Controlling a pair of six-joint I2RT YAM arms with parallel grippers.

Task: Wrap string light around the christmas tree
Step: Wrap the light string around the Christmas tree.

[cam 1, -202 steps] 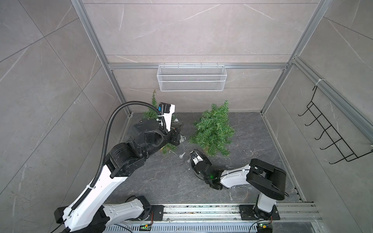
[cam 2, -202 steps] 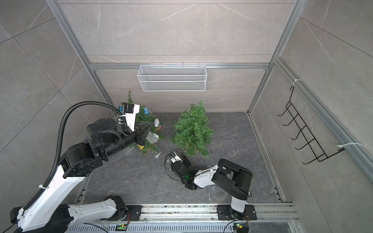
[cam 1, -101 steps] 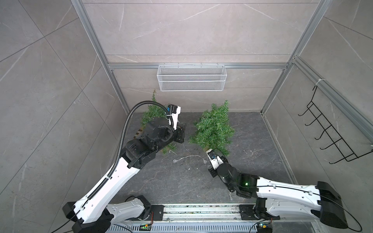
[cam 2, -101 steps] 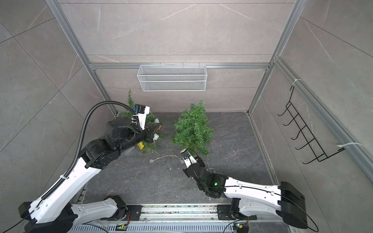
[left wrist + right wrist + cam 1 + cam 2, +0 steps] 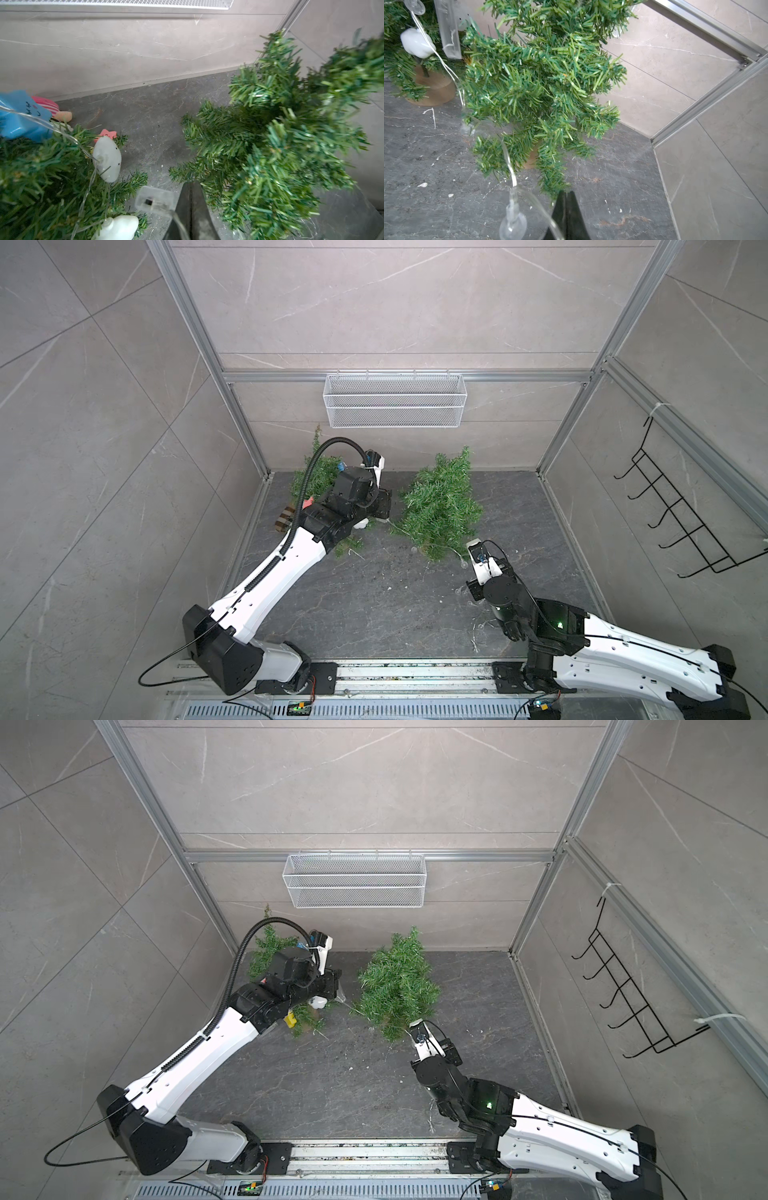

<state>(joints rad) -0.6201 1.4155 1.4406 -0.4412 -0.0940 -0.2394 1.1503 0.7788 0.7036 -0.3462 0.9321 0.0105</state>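
Observation:
The bare green christmas tree [image 5: 440, 502] [image 5: 395, 986] stands on a wooden base at the middle back of the dark floor. The string light [image 5: 432, 545] is a thin clear wire with clear bulbs; it runs along the tree's lower front branches from one gripper to the other. Left of the tree, my left gripper [image 5: 190, 185] is shut on the wire beside its clear switch box [image 5: 154, 200]. At the tree's front right foot, my right gripper [image 5: 566, 193] is shut on the wire, and a clear bulb [image 5: 512, 224] hangs just beside it.
A second, decorated tree [image 5: 318, 477] with blue [image 5: 20, 116] and white [image 5: 107, 159] ornaments stands at the back left, partly under my left arm. A white mesh basket [image 5: 395, 400] hangs on the back wall, a black hook rack [image 5: 681, 522] on the right wall.
My right arm has swung from left of the tree's front to its front right foot, and its jaws have shut. My left arm has reached right toward the tree, drawing the wire along.

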